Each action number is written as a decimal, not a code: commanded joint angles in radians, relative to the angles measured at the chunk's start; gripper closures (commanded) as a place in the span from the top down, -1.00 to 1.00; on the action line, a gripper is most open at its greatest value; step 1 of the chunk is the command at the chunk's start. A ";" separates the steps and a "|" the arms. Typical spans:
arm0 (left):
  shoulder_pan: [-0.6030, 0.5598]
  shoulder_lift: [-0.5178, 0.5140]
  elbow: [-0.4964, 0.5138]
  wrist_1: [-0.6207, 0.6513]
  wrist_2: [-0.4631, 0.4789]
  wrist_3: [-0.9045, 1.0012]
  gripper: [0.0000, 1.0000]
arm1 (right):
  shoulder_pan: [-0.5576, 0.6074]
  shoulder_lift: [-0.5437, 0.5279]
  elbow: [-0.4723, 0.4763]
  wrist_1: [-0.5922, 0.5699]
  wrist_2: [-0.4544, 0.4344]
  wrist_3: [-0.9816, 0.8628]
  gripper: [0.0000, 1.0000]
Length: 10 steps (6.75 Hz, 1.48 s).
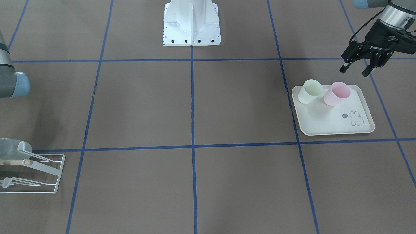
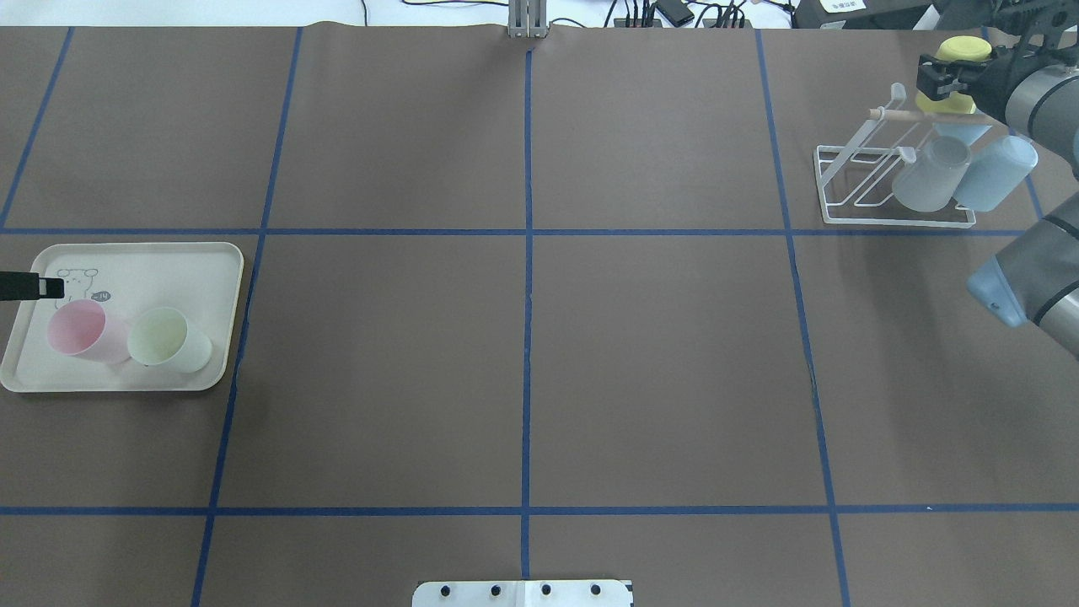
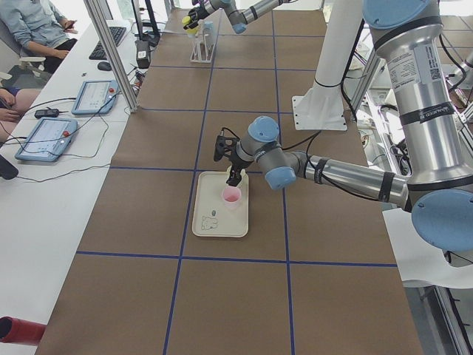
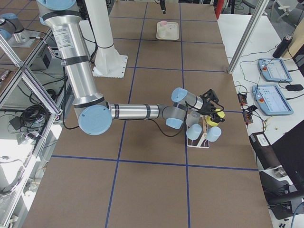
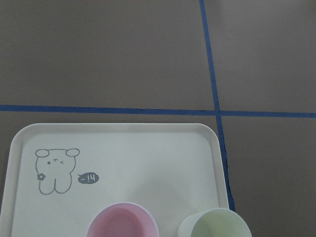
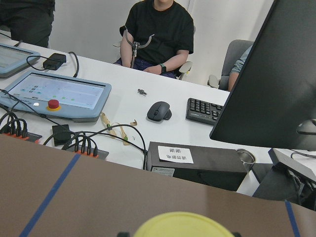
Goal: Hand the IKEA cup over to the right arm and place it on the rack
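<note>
Yellow cup (image 2: 965, 49) sits clamped in the right end effector (image 2: 946, 77) at the bench's far right corner, though the exact pinch is hard to read. Right arm (image 2: 1041, 278) reaches past the rack (image 2: 877, 222), which holds a grey cup (image 2: 927, 177) and a blue cup (image 2: 995, 173). Tray (image 2: 169, 261) lies by the left edge, and the left end effector (image 1: 355, 70) hangs above it, spread wide and empty. Pink cup (image 1: 336, 94) and green cup (image 1: 310, 92) look like light, smooth, stiff plastic, so pinch the wall at the rim.
</note>
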<state>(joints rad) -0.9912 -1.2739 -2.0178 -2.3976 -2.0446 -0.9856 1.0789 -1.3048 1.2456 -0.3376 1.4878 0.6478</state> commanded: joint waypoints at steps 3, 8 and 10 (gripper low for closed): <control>0.000 -0.004 0.001 0.002 0.000 0.002 1.00 | 0.000 -0.010 0.018 0.041 0.014 0.003 0.99; -0.020 -0.012 0.018 0.234 -0.040 0.281 1.00 | 0.139 0.033 0.274 -0.266 0.329 0.070 0.99; -0.020 -0.040 0.066 0.322 -0.067 0.370 1.00 | 0.145 0.035 0.357 -0.301 0.498 0.279 0.99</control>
<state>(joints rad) -1.0116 -1.2943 -1.9800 -2.1285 -2.0926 -0.6621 1.2200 -1.2716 1.5566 -0.6167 1.8986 0.8169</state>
